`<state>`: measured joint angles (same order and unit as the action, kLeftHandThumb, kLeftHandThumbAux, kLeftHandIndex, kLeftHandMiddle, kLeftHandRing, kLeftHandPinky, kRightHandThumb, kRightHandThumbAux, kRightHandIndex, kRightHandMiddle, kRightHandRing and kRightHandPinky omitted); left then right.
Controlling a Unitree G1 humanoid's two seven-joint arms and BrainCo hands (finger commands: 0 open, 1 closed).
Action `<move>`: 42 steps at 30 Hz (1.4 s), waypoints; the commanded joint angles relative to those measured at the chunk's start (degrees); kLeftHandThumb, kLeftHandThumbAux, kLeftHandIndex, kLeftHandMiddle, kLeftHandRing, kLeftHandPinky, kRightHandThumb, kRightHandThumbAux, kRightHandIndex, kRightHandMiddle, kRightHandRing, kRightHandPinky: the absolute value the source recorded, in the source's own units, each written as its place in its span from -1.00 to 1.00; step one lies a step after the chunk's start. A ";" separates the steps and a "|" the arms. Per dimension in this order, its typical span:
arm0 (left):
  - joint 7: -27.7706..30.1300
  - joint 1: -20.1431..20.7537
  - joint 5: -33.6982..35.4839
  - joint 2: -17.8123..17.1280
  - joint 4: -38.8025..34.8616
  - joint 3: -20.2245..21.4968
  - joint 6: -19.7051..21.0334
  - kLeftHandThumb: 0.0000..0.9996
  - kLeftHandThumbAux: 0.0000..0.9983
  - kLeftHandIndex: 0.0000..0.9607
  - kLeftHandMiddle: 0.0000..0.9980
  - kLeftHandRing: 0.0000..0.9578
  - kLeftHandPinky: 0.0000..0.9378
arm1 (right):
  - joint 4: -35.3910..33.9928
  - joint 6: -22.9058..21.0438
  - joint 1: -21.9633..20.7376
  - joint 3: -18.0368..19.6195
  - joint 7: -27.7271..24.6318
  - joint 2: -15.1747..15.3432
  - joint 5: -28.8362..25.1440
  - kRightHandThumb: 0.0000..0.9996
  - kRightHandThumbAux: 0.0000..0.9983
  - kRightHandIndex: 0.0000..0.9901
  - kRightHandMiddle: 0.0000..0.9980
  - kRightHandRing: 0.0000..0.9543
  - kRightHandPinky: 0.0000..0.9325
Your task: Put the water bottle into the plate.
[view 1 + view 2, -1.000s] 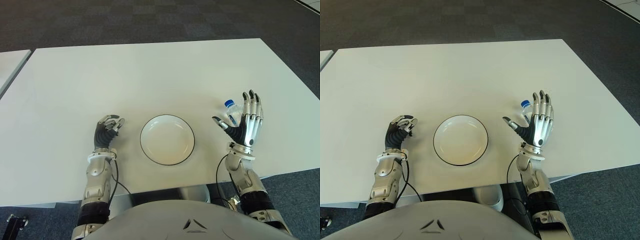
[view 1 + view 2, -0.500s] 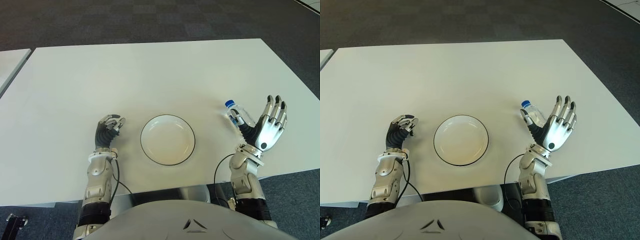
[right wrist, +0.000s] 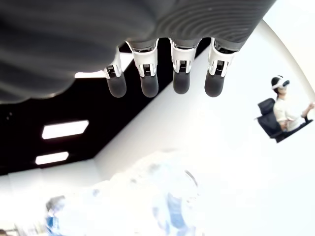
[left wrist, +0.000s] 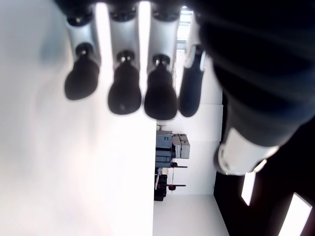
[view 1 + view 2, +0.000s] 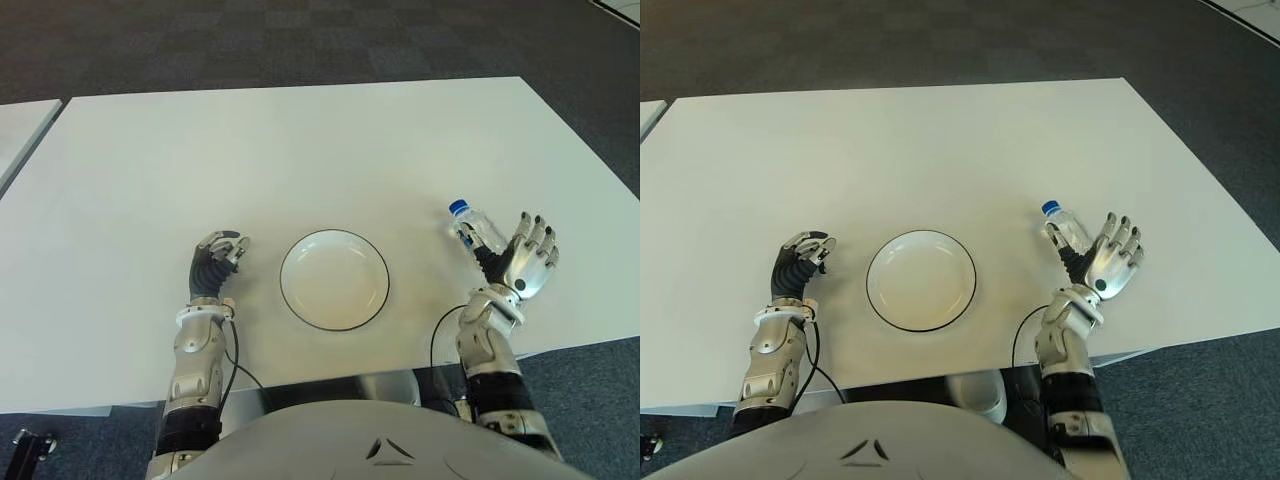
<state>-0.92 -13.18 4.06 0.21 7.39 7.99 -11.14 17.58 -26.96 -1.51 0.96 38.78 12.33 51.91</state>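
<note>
**Right robot hand spread beside the bottle, nothing gripped yet**

At the table's right front edge, my right robot hand [image 5: 522, 264] is raised on a bent wrist, palm turned toward the middle of the table, its fingers [image 3: 180, 81] spread straight and apart with nothing between them. The water bottle [image 5: 474, 232] lies just beyond and slightly to the inner side of that hand, the thumb side reaching up against its lower end; I cannot tell from the eye views whether they actually touch. In the right wrist view the wall and ceiling show beyond the fingertips, not the bottle.

The bottle appears to lie on its side on the table [image 5: 300, 140], its blue cap [image 5: 458, 208] pointing away from me and a little toward the centre, so its long axis runs roughly fore and aft, close to the line of my forearm. I judge the fingers would have to wrap across that axis from the outer side.

The plate [image 5: 334, 279] sits bare at the centre front, well apart from the bottle and to its left. The right hand is by far the nearer one.

My left robot hand [image 5: 214, 262] shows idle on the plate's left side, fingers curled, holding nothing.
</note>
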 commanded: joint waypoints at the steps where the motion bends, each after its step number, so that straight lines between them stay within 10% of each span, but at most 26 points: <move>1: -0.53 -0.87 0.30 0.41 -0.20 0.23 1.27 0.40 0.45 -0.10 0.55 0.59 0.59 | 17.88 5.05 -5.77 -0.24 1.68 4.51 -4.22 0.08 -0.79 -1.00 -1.00 -1.00 -1.00; 16: -0.62 -1.74 0.88 1.02 -1.15 0.39 1.44 0.40 0.44 -0.09 0.55 0.59 0.60 | 44.62 11.25 -19.75 -5.61 -5.26 9.06 -6.60 -0.07 -0.75 -1.00 -1.00 -1.00 -1.00; 22: -0.76 -2.07 0.60 1.20 -1.57 0.20 1.49 0.40 0.44 -0.09 0.56 0.60 0.60 | 17.34 -6.62 -17.41 -11.74 -23.28 7.02 -3.00 -0.04 -0.72 -1.00 -1.00 -1.00 -1.00; 33: -0.21 -2.09 1.19 1.22 -1.13 0.44 0.68 0.40 0.44 -0.09 0.55 0.59 0.60 | 42.68 1.10 -27.37 -16.83 -28.80 6.80 -5.53 0.04 -0.73 -1.00 -1.00 -1.00 -1.00; 42: -0.13 -2.11 2.72 1.53 -0.77 1.05 1.07 0.40 0.44 -0.09 0.53 0.57 0.57 | 50.59 1.14 -31.91 -19.16 -31.01 5.38 -6.74 0.09 -0.60 -1.00 -1.00 -1.00 -1.00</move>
<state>-0.91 -14.70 6.05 1.13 6.06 8.64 -11.13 62.62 -26.85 -36.94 -16.81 13.14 21.31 48.07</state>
